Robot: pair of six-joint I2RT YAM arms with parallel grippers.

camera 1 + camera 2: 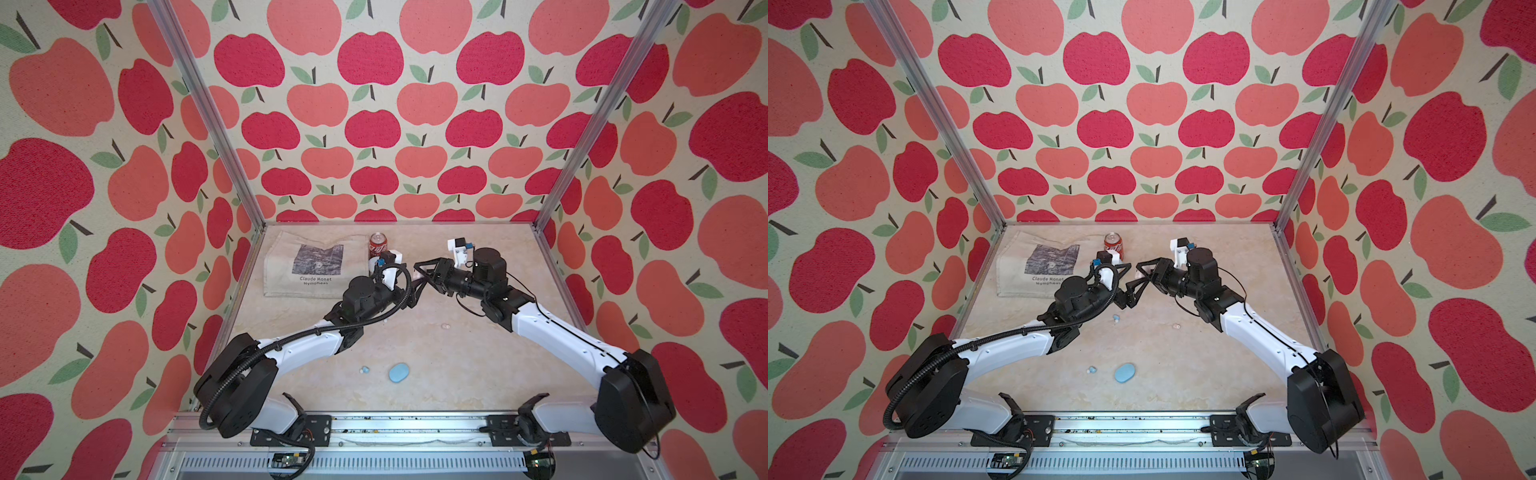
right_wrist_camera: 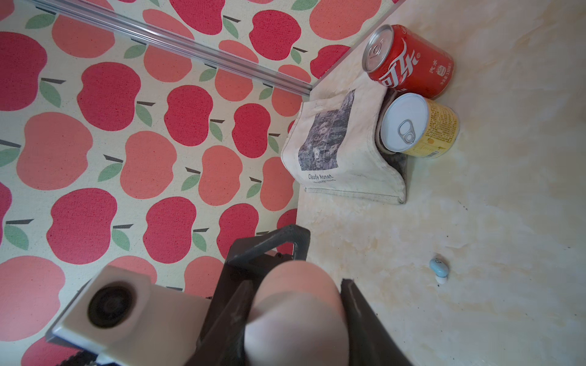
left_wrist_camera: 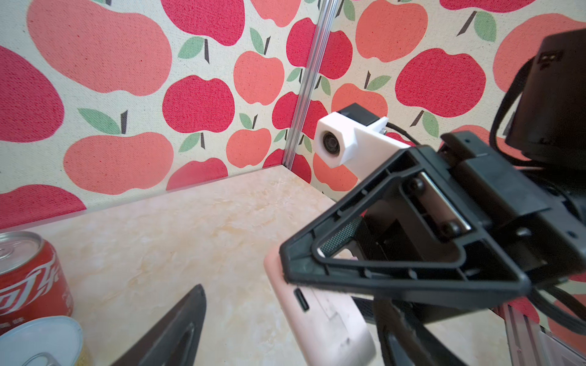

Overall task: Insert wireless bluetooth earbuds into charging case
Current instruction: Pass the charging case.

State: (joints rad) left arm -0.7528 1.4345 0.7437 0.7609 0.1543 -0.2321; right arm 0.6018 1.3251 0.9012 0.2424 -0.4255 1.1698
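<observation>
Blue case (image 1: pixel 399 372) closest, lying near the front edge of the table (image 1: pixel 478 374), first blue earbud (image 1: pixel 365 369) just beside it. Second blue earbud (image 1: pixel 1116 318) sits mid-table just beside the left wrist, pink earbud (image 1: pixel 445 326) mid-table nearer the right forearm, the two well apart. Near half otherwise open floor, back-right corner free too. Back-left is crowded: tote bag (image 1: pixel 316 264) flat near the left wall, cola can (image 1: pixel 378 245) and yellow tin (image 2: pixel 418 126) upright at its right edge, directly behind the left wrist. Right gripper (image 1: pixel 420 272) clamped on the pink case (image 3: pixel 320 320), held above the table toward the back. Left gripper (image 1: pixel 1130 280) spread wide around the case's free end, one finger (image 3: pixel 177 329) visibly clear of it; other finger's contact hidden.
</observation>
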